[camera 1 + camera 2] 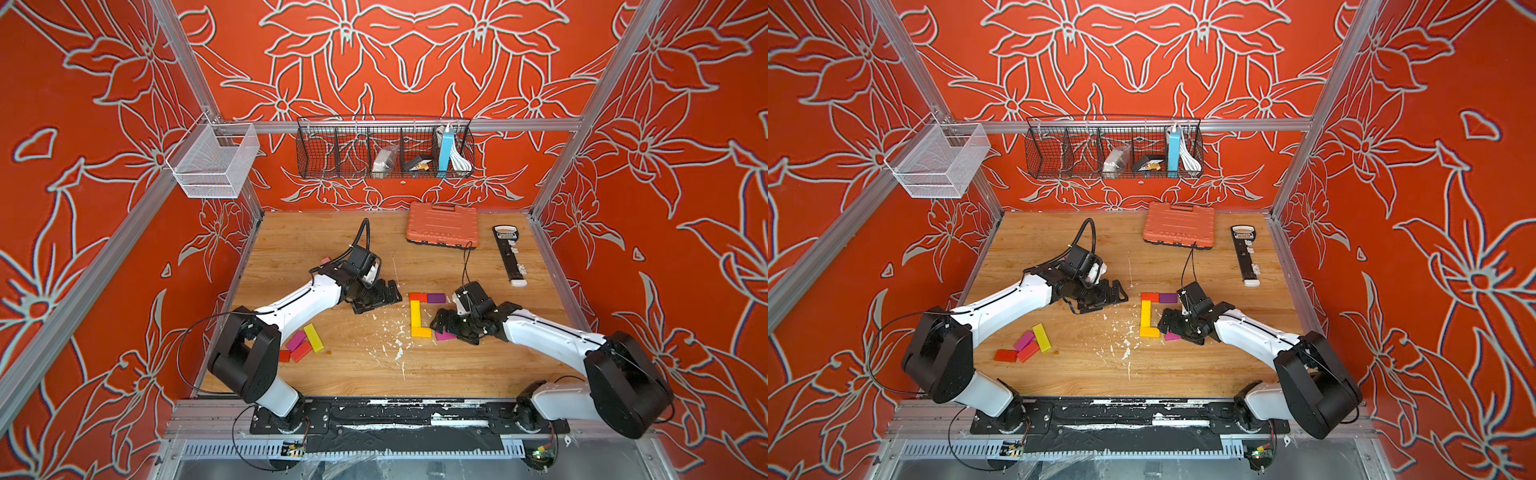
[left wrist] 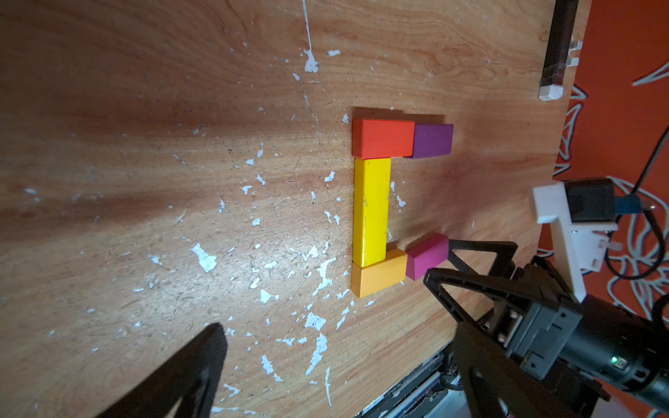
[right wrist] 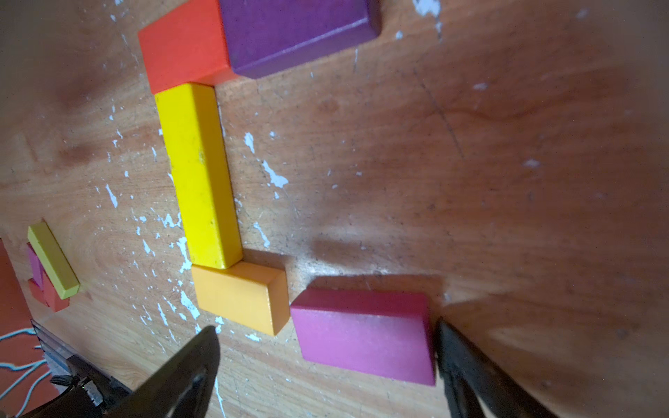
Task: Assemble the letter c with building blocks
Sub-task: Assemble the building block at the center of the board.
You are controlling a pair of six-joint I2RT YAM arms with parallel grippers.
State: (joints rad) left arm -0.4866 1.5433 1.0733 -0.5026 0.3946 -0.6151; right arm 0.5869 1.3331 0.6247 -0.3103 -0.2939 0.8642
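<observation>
At the near edge of the wooden table [image 1: 457,374], beside the left arm's elbow, four spare building blocks lie in a loose cluster: a red block [image 1: 284,355], an orange-red block [image 1: 301,350], a magenta block [image 1: 296,340] and a yellow bar [image 1: 313,338] lying flat at their right.

Toward the middle, the letter lies flat on the wood. An orange block [image 2: 378,277] forms the lower stroke, a second yellow bar [image 2: 371,211] runs up from it as the spine, and a red-orange block [image 2: 383,138] with a purple block [image 2: 433,140] butted against it makes the upper stroke. A pink-magenta block [image 3: 362,336] lies at the orange block's open end, slightly askew, one corner at that end.

The right gripper [image 2: 439,261] is low over this last block with its jaws spread wide. One finger [image 3: 467,365] stands just beside the block's outer end, and the other is clear of it.

Left of the letter and apart from it, the left gripper [image 1: 384,296] is spread fully, with nothing between its jaws.

Farther back, a small pink block [image 1: 325,260] shows behind the left arm. At the far edge lie an orange ribbed case [image 1: 442,224] and a black bar [image 1: 509,255], with a black wire basket [image 1: 384,149] on the wall above them.
</observation>
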